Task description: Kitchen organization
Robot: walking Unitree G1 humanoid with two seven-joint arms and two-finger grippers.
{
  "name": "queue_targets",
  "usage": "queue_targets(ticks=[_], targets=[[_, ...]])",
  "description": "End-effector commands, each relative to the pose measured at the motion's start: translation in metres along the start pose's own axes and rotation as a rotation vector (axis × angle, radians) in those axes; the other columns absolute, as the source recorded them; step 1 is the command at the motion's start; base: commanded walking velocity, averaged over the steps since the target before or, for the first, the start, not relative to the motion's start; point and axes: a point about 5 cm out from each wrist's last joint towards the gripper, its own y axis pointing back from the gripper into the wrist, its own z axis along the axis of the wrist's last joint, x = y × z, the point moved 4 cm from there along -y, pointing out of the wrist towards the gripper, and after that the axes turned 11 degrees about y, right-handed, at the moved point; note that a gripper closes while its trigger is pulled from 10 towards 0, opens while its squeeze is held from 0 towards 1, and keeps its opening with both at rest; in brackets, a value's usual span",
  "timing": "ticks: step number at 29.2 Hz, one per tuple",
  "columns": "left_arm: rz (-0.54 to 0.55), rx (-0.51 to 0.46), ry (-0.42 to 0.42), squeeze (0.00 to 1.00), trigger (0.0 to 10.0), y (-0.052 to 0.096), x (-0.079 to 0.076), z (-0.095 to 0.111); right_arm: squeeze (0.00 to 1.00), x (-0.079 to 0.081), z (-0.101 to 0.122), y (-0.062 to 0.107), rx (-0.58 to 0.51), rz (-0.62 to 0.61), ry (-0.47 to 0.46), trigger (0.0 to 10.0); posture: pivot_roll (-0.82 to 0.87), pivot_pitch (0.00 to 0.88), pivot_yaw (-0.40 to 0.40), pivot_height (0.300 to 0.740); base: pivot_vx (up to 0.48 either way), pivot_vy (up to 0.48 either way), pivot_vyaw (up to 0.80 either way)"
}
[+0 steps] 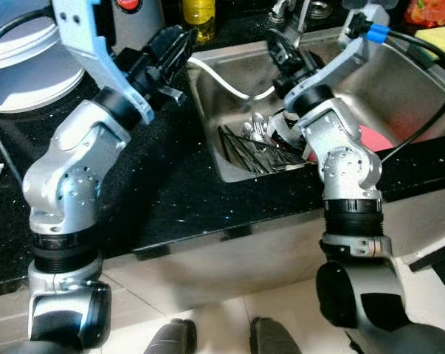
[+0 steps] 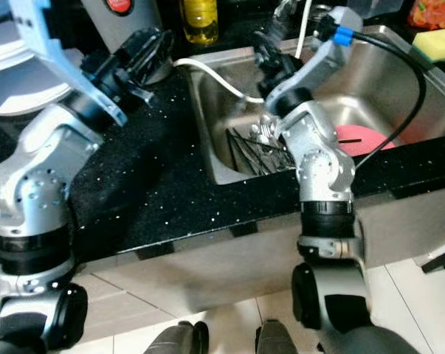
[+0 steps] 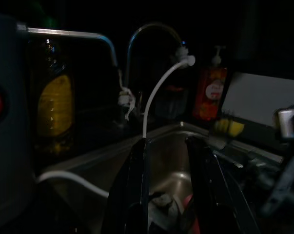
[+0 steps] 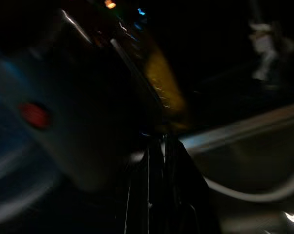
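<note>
A steel sink [image 1: 399,88] holds a heap of cutlery [image 1: 255,144] at its near left corner and a red plate [image 1: 375,138] behind my right arm. My right gripper [image 1: 280,46] hangs over the sink's back left part; in the blurred right wrist view its fingers [image 4: 137,195] lie pressed together, with nothing seen between them. My left gripper [image 1: 174,44] hovers above the black counter just left of the sink rim. Its two fingers [image 3: 137,185] stand apart in the left wrist view, empty, pointing across the basin.
A white hose [image 1: 222,77] curves from the tap [image 3: 151,29] into the sink. A yellow bottle [image 1: 198,16] and a grey water filter with a red badge [image 1: 130,6] stand at the back. A stack of round white dishes [image 1: 30,59] sits far left, a yellow sponge [image 1: 436,37] far right.
</note>
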Motion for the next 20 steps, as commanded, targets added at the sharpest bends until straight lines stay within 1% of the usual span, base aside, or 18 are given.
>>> queue_targets(ticks=[1, 2, 3, 4, 5, 6, 7, 8, 12, 13, 14, 16, 17, 18, 19, 20], targets=[[0.015, 0.009, -0.001, 0.00, 10.0, 0.004, 0.001, -0.002, 0.00, 0.000, -0.014, -0.005, 0.042, -0.013, 0.082, 10.0, 0.01, 0.098, 0.066, 0.740, 0.000, 0.000, 0.00], [0.023, 0.011, 0.002, 0.00, 10.0, 0.005, 0.001, -0.003, 0.00, -0.004, -0.022, -0.007, 0.076, -0.041, 0.120, 10.0, 0.01, 0.097, 0.064, 0.740, 0.000, 0.000, 0.00], [0.023, 0.011, 0.002, 0.00, 10.0, 0.005, 0.001, -0.003, 0.00, -0.004, -0.022, -0.007, 0.076, -0.041, 0.120, 10.0, 0.01, 0.097, 0.064, 0.740, 0.000, 0.000, 0.00], [0.040, 0.009, 0.007, 0.00, 10.0, 0.008, 0.003, -0.004, 0.00, -0.011, -0.041, -0.009, 0.157, -0.077, 0.159, 10.0, 0.02, 0.095, 0.064, 0.740, 0.000, 0.000, 0.00], [0.048, 0.007, 0.011, 0.00, 10.0, 0.010, 0.003, -0.004, 0.30, -0.013, -0.047, -0.009, 0.181, -0.084, 0.158, 10.0, 0.02, 0.095, 0.064, 0.740, 0.000, 0.000, 0.00], [0.048, 0.007, 0.011, 0.00, 10.0, 0.010, 0.003, -0.004, 0.30, -0.013, -0.047, -0.009, 0.181, -0.084, 0.158, 10.0, 0.02, 0.095, 0.064, 0.740, 0.000, 0.000, 0.00], [0.057, 0.005, 0.014, 0.00, 10.0, 0.012, 0.004, -0.004, 0.92, -0.016, -0.053, -0.009, 0.200, -0.102, 0.144, 10.0, 0.03, 0.095, 0.059, 0.740, 0.000, 0.000, 0.00], [0.066, 0.005, 0.017, 0.00, 10.0, 0.015, 0.005, -0.004, 1.00, -0.020, -0.058, -0.008, 0.225, -0.118, 0.139, 10.0, 0.03, 0.094, 0.055, 0.740, 0.000, 0.000, 0.00], [0.070, 0.007, 0.019, 0.00, 10.0, 0.016, 0.005, -0.004, 1.00, -0.025, -0.056, -0.009, 0.224, -0.144, 0.159, 10.0, 0.03, 0.093, 0.054, 0.740, 0.000, 0.000, 0.00], [0.073, 0.009, 0.022, 0.00, 10.0, 0.017, 0.005, -0.005, 1.00, -0.029, -0.047, -0.012, 0.187, -0.159, 0.198, 10.0, 0.03, 0.090, 0.055, 0.740, 0.000, 0.000, 0.00], [0.073, 0.009, 0.022, 0.00, 10.0, 0.017, 0.005, -0.005, 1.00, -0.029, -0.047, -0.012, 0.187, -0.159, 0.198, 10.0, 0.03, 0.090, 0.055, 0.740, 0.000, 0.000, 0.00], [0.077, 0.014, 0.023, 0.00, 10.0, 0.017, 0.005, -0.007, 1.00, -0.034, -0.037, -0.014, 0.153, -0.179, 0.252, 10.0, 0.02, 0.089, 0.055, 0.740, 0.000, 0.000, 0.00], [0.077, 0.014, 0.023, 0.00, 10.0, 0.017, 0.005, -0.007, 1.00, -0.034, -0.037, -0.014, 0.153, -0.179, 0.252, 10.0, 0.02, 0.089, 0.055, 0.740, 0.000, 0.000, 0.00], [0.089, 0.018, 0.020, 0.00, 10.0, 0.017, 0.007, -0.009, 1.00, -0.035, -0.030, -0.015, 0.124, -0.174, 0.317, 10.0, 0.02, 0.089, 0.056, 0.740, 0.000, 0.000, 0.00], [0.096, 0.020, 0.018, 0.00, 10.0, 0.017, 0.007, -0.009, 1.00, -0.035, -0.027, -0.014, 0.111, -0.171, 0.345, 10.0, 0.02, 0.088, 0.056, 0.740, 0.000, 0.000, 0.00], [0.101, 0.021, 0.015, 0.00, 10.0, 0.017, 0.008, -0.010, 0.00, -0.036, -0.023, -0.014, 0.094, -0.168, 0.368, 10.0, 0.02, 0.088, 0.056, 0.740, 0.000, 0.000, 0.00]])
